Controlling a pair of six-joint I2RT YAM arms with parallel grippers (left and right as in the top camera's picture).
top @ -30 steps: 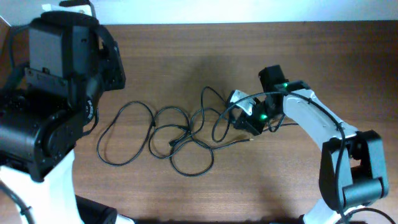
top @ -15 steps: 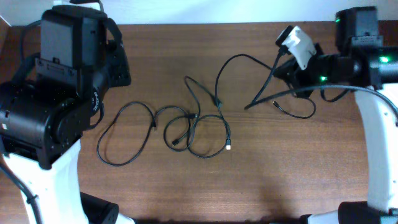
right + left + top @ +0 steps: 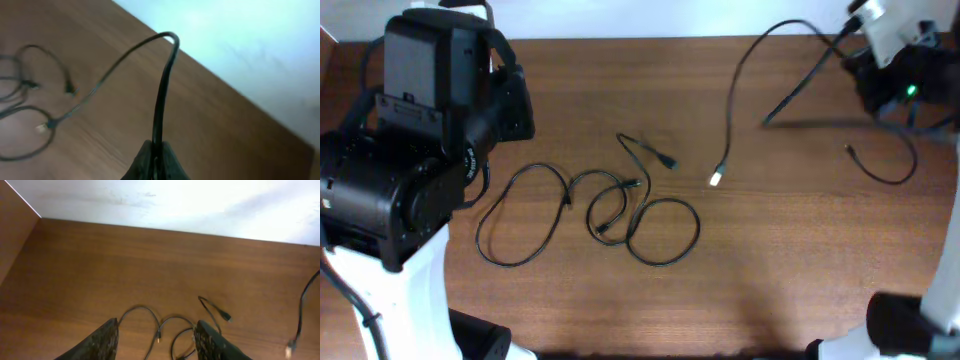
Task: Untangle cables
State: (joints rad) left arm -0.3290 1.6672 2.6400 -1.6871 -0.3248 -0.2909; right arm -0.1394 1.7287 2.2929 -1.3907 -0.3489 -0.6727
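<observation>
Two thin black cables lie in loops on the table's middle left, with a plug end [image 3: 667, 162] toward the right. They also show in the left wrist view [image 3: 150, 312]. My right gripper [image 3: 156, 152] is shut on a third black cable [image 3: 165, 75] and holds it up at the far right corner [image 3: 880, 45]. That cable [image 3: 732, 90] arcs down to a pale plug [image 3: 717, 178] near the table, apart from the looped cables. My left gripper [image 3: 156, 325] is open and empty above the looped cables' left part.
The bulky left arm [image 3: 420, 150] covers the table's left side. A thin black cord end [image 3: 885, 175] curls in the air at the right, below the right arm. The table's back edge meets a white wall [image 3: 175, 200].
My right gripper has moved up and to the far right with its cable. That cable has pulled out of the others' loops. The left arm has barely moved.
</observation>
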